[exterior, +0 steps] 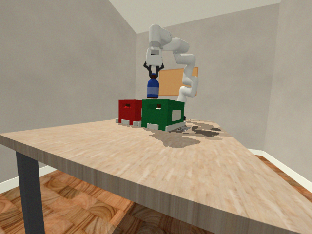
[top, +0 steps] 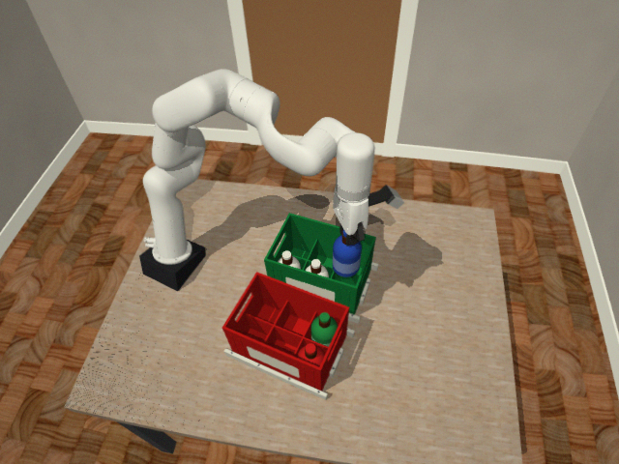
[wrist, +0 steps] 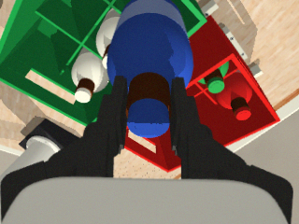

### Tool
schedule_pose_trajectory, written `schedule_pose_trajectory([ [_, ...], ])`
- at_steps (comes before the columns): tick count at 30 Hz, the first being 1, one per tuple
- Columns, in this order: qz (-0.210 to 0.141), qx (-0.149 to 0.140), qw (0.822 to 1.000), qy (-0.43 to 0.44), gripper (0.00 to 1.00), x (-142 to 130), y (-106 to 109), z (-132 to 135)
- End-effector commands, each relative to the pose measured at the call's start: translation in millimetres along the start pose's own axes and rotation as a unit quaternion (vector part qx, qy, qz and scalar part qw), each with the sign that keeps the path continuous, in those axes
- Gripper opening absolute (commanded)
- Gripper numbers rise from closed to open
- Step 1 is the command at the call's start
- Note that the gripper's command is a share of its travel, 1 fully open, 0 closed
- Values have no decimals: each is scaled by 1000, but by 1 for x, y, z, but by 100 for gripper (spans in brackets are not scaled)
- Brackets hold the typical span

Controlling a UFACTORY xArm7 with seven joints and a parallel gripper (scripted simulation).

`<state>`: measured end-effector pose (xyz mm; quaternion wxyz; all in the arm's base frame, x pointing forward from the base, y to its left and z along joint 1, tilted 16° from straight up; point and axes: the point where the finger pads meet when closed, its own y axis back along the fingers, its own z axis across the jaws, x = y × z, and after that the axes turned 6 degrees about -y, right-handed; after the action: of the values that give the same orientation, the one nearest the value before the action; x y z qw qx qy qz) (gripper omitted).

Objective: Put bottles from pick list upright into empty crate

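My gripper (top: 351, 235) (exterior: 153, 75) (wrist: 149, 92) is shut on the neck of the blue bottle (top: 345, 253) (exterior: 152, 87) (wrist: 149, 51). The bottle hangs upright, its base just above the rim of the green crate (top: 345, 295) (exterior: 154, 117) (wrist: 21, 51), over its right end in the top view. Two white bottles (top: 287, 260) (top: 316, 270) (wrist: 89, 70) stand in the green crate's left and middle compartments. The red crate (top: 309, 371) (exterior: 128, 114) (wrist: 248, 128) holds a green bottle (top: 323, 330) (wrist: 216, 84) and a red bottle (top: 310, 351) (wrist: 235, 93) at its right end. The pick list is unreadable.
Light strips (top: 275, 374) (exterior: 176, 126) lie on the table along the crates' outer sides. The crates stand close together, with the red one nearer the top camera. The arm's black base (top: 169, 272) stands left of the crates in that view.
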<state>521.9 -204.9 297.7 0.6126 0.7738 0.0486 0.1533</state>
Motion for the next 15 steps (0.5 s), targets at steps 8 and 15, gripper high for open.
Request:
schedule_pose_trajectory([
  [8,2,-2,1000,0,0,0,-7,1],
  [15,2,-2,1000,0,0,1,-14,1],
])
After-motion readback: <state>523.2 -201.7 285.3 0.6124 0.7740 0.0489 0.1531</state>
